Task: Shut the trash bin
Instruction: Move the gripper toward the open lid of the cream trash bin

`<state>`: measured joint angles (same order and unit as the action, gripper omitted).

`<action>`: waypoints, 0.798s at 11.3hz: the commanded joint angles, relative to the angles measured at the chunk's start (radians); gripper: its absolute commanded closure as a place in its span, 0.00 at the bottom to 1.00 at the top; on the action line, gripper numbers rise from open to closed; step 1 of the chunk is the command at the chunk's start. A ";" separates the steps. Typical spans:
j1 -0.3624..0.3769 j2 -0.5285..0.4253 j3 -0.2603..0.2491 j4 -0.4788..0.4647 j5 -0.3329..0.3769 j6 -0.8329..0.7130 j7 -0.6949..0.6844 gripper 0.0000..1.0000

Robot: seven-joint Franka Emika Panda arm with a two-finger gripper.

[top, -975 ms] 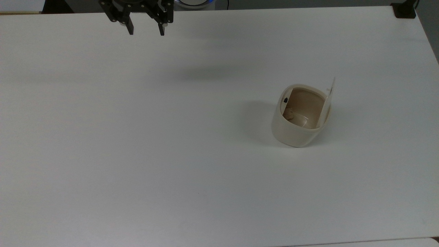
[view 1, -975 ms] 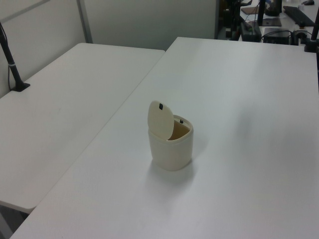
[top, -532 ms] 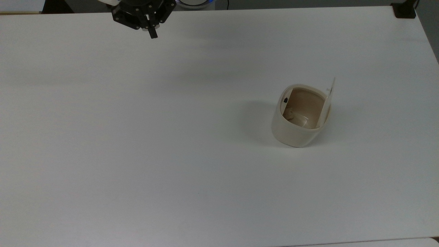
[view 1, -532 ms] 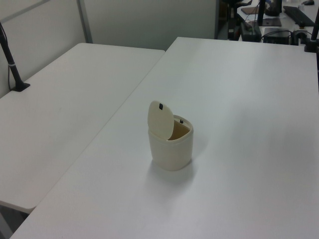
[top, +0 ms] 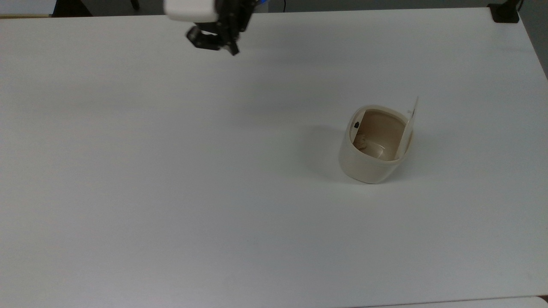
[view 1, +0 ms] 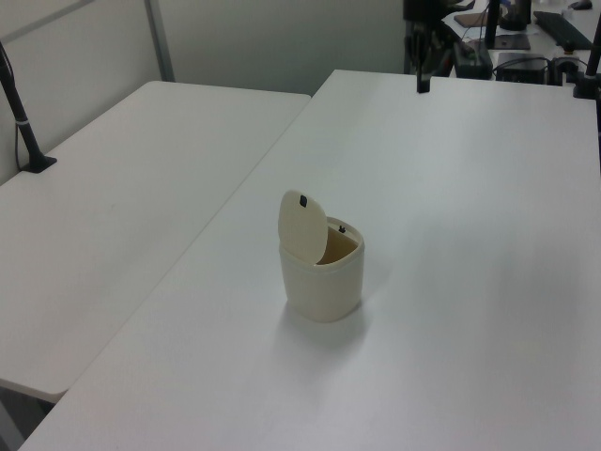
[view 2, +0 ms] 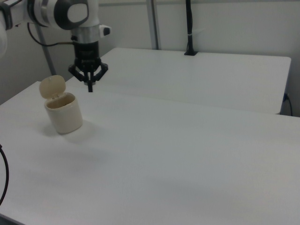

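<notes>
In the top view the bin [top: 372, 147] stands open toward the top view's right on the white table [top: 171, 171], its lid [top: 409, 124] upright on the far-right rim, while the gripper [top: 222, 42] hangs well apart near the table's far edge. In the left view the lid [view 1: 302, 225] rises thin and flat above the tub, so it looks light and hinged, best pushed down from its top edge with no grasp needed. In the right view the gripper [view 2: 90, 85] hovers beside and above the bin [view 2: 63, 112], its fingers drawn together to a point, holding nothing.
</notes>
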<state>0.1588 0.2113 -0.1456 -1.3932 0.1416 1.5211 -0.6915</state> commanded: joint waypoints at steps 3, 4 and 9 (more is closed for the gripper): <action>0.226 0.039 -0.006 -0.004 0.012 0.216 -0.007 1.00; 0.244 0.043 -0.006 -0.003 0.012 0.258 0.018 1.00; 0.346 0.069 -0.006 0.040 0.012 0.442 0.114 1.00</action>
<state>0.4532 0.2620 -0.1382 -1.3809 0.1417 1.8896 -0.6374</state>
